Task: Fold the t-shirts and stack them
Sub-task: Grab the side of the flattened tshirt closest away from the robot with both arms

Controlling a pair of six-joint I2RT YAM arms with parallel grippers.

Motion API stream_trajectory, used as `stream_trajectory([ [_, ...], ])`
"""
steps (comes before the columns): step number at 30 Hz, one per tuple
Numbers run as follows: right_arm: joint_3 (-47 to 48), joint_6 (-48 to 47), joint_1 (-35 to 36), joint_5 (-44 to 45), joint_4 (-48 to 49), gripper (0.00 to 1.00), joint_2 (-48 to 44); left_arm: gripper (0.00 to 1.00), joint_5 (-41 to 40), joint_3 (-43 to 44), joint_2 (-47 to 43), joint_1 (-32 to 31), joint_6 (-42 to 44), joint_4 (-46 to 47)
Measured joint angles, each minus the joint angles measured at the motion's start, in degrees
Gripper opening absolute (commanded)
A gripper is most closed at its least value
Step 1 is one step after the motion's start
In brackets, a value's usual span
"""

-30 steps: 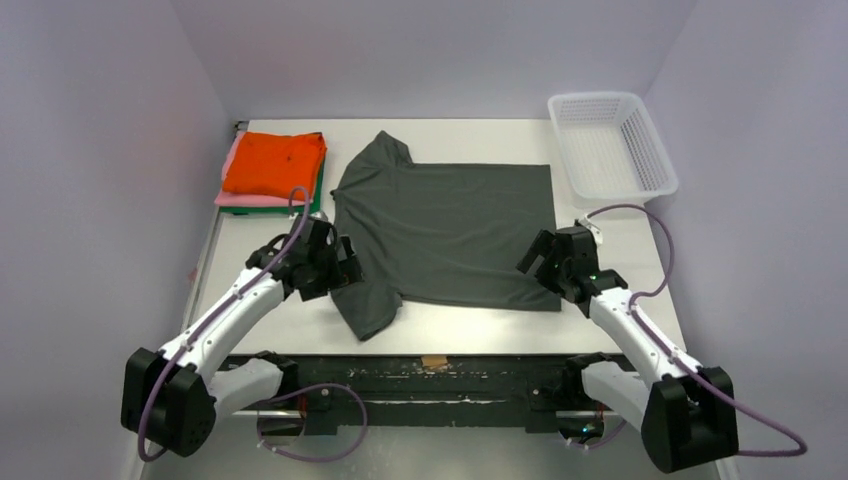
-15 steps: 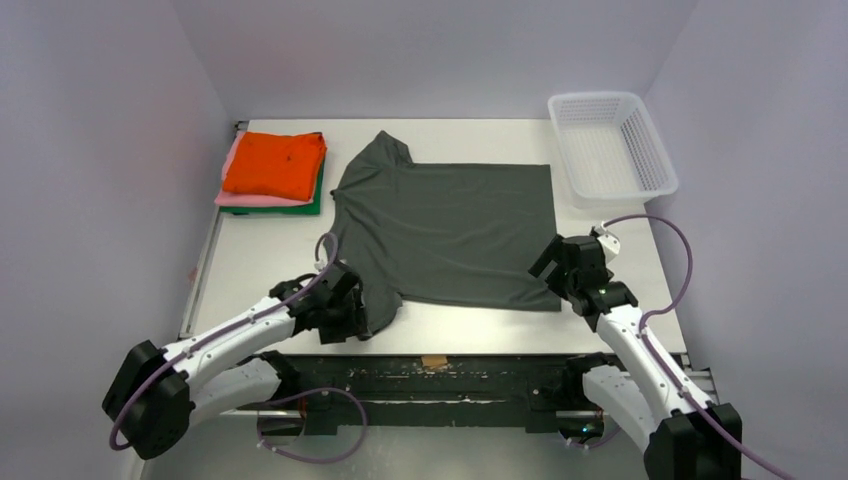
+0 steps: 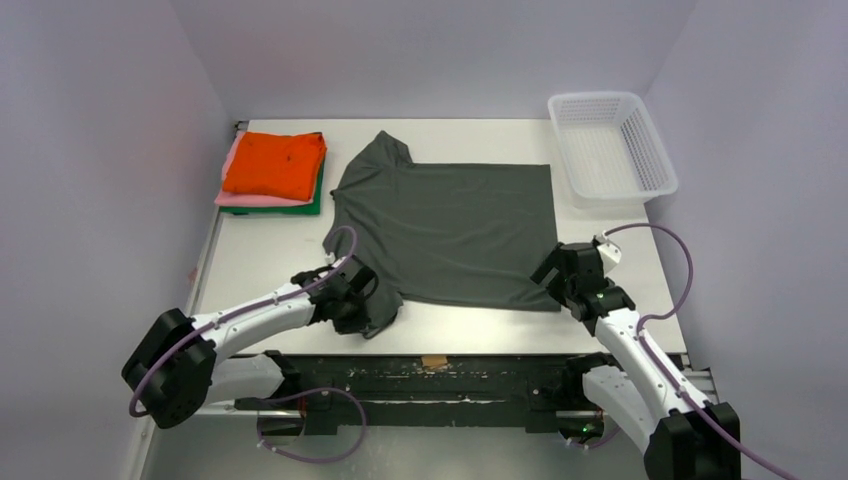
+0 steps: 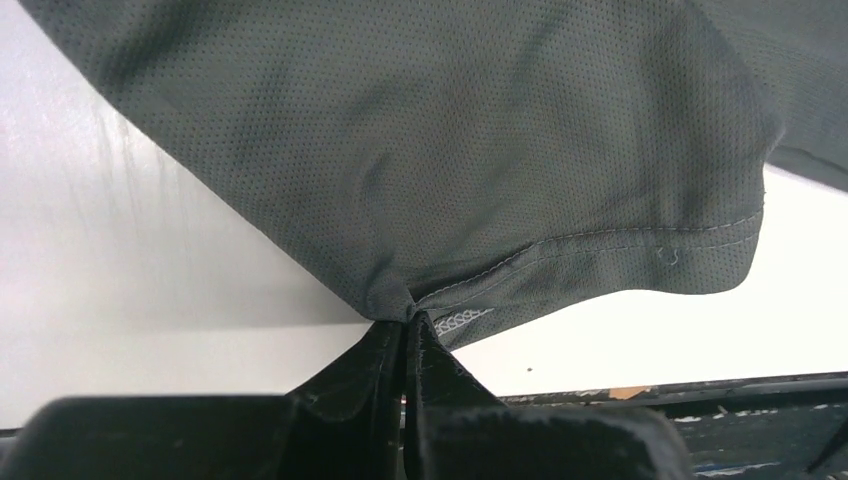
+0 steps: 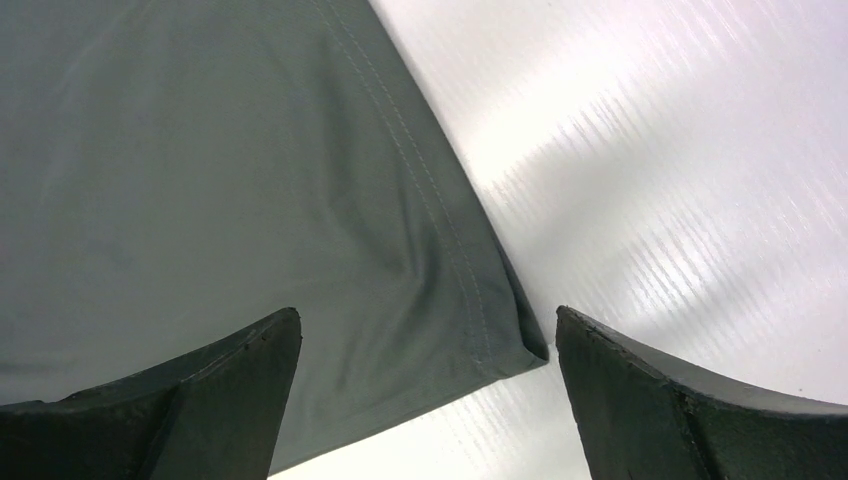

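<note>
L gripper: closed, pinching the edge of the near sleeve of the grey shirt; the cloth bunches to a point at the tips.
R gripper: open, jaws wide, one on each side of the near hem corner; no contact w/ cloth as far as I can tell.
Shirt position: flat on the desk, about centre. Neck end is toward the L side and hem toward the R side, so the long axis goes L–R.
Key relation: the shirt body lies away from both grippers, toward the far edge. Each gripper sits at its own near corner.
Nearer arm: L for sleeve, R for hem.
Next move (my judgement): R prob. must close on the corner first, then both pull the near edge a little and let go.
Stack: orange on top, pink and green under; far-L, just beside the shirt's shoulder.
Basket: far-R corner, near the far end of the hem.
Writing/brands: none readable; only light seam stitching at the sleeve edge.
</note>
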Motion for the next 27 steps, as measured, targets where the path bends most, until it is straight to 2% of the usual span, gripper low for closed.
stream_trajectory([
  [4, -2.5, 1.8, 0.0, 0.7, -0.2, 0.92, -1.1, 0.0, -1.9, -1.7, -4.3, -2.4, -1.3, -3.6],
  [6, -3.6, 2.7, 0.0, 0.6, -0.1, 0.87, -1.1, 0.0, -2.5, -3.1, -8.0, -3.5, -2.2, -5.8],
  [10, -6.2, 4.1, 0.0, -0.3, 1.1, 0.7, -0.6, 0.0, -2.7, -5.6, -14.5, -5.2, -4.1, -9.6],
  [14, -6.7, 4.6, -0.1, -2.5, 3.3, 0.54, -0.4, 0.0, -2.7, -6.4, -16.7, -6.6, -5.4, -11.2],
  [20, -7.2, 4.7, -0.1, -4.8, 3.9, 0.55, -0.8, 0.0, -2.6, -6.4, -16.5, -7.6, -6.1, -11.1],
  [25, -7.2, 5.2, -0.1, -5.9, -0.2, 0.55, -3.7, 0.0, -2.7, -6.4, -16.4, -8.0, -6.6, -11.1],
  [27, -6.8, 5.2, -0.1, -5.1, -3.9, 0.49, -5.7, 0.0, -2.7, -6.4, -16.5, -8.2, -6.9, -11.1],
])
